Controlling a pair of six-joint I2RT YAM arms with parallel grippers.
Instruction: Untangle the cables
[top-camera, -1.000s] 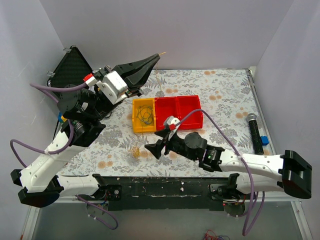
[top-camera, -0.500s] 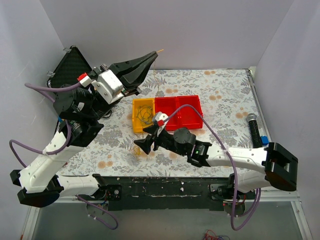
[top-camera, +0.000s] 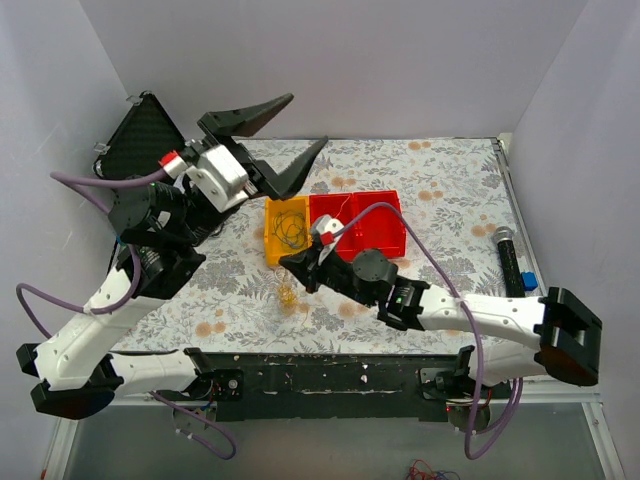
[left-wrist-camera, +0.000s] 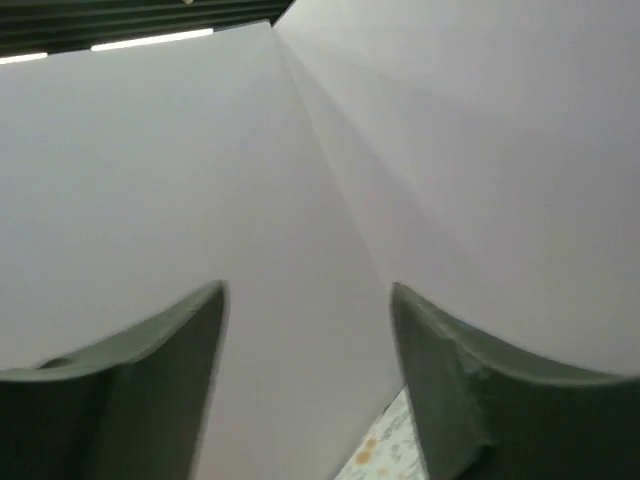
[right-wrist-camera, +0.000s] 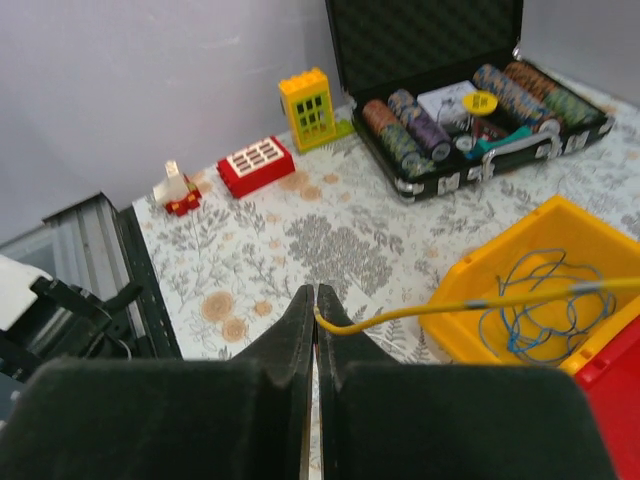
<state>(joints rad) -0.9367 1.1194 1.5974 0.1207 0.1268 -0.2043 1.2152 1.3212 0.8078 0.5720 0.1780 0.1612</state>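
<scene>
Firmly pinched a yellow cable (right-wrist-camera: 450, 305) in the right pincer (top-camera: 300, 268) at six o'clock of the yellow bin (top-camera: 271, 246); held the left pincer (top-camera: 305, 122) spread wide at twelve.

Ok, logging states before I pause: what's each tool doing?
Left tool: open, empty.
Right tool: closed on the thin yellow wire.

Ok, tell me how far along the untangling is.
Done: one blue cable lies coiled in the yellow bin. In hand: the right tool is shut on a yellow cable that stretches across that bin; the left tool is open, raised and empty. To do: a small tan tangle hangs from the right tool.
</scene>
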